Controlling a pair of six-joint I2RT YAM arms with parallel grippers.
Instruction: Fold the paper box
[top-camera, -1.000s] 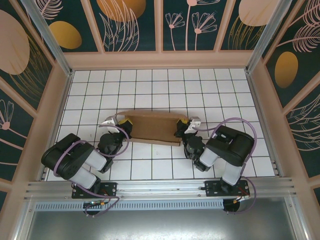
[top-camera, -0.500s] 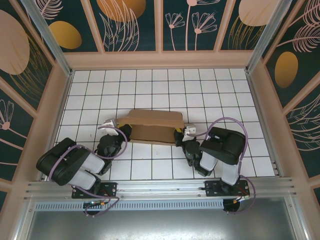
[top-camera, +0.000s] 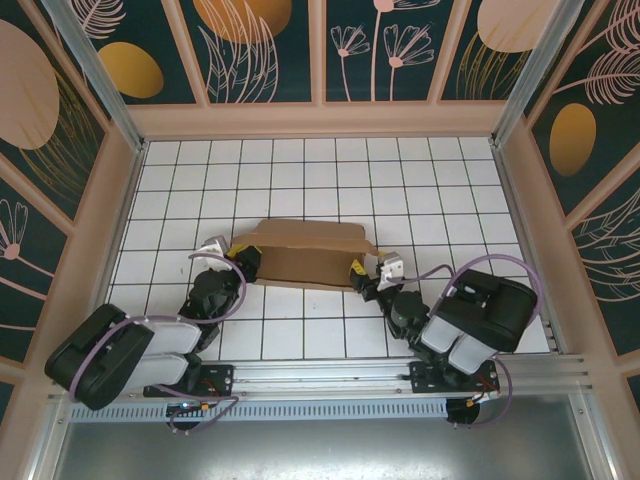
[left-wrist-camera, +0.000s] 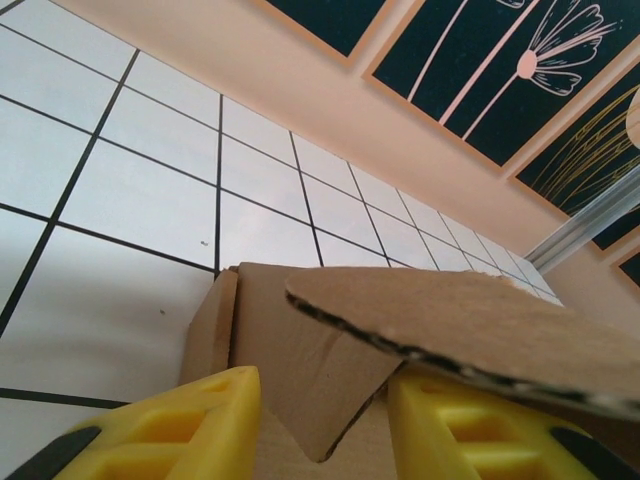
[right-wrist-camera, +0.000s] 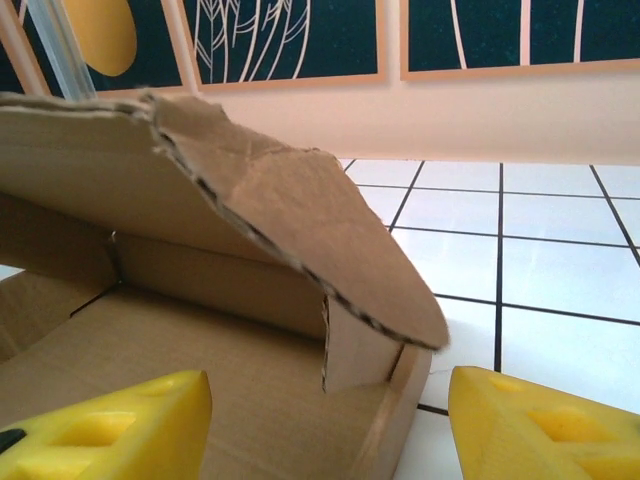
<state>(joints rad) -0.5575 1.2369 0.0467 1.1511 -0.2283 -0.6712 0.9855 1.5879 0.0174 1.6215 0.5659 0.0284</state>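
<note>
The paper box (top-camera: 305, 252) is a shallow brown cardboard mailer lying across the middle of the white tiled floor, its lid flap partly raised over the tray. My left gripper (top-camera: 237, 258) stands open at the box's left end. In the left wrist view its yellow fingers (left-wrist-camera: 170, 430) flank a pointed cardboard flap (left-wrist-camera: 330, 380) without pinching it. At the box's right end my right gripper (top-camera: 368, 272) is also open. Its yellow fingertips (right-wrist-camera: 540, 430) are wide apart on either side of the box's near right corner (right-wrist-camera: 400, 400), under the curved lid flap (right-wrist-camera: 300, 210).
The tiled floor (top-camera: 300, 170) is walled in by a peach rail (top-camera: 320, 118) at the back and by side walls. A metal rail (top-camera: 320, 375) at the near edge carries both arm bases. Open tiles lie behind the box.
Both grippers have opened and let go of the box's ends. The right gripper has drawn back a little toward the near rail. The lid flap has risen slightly.
</note>
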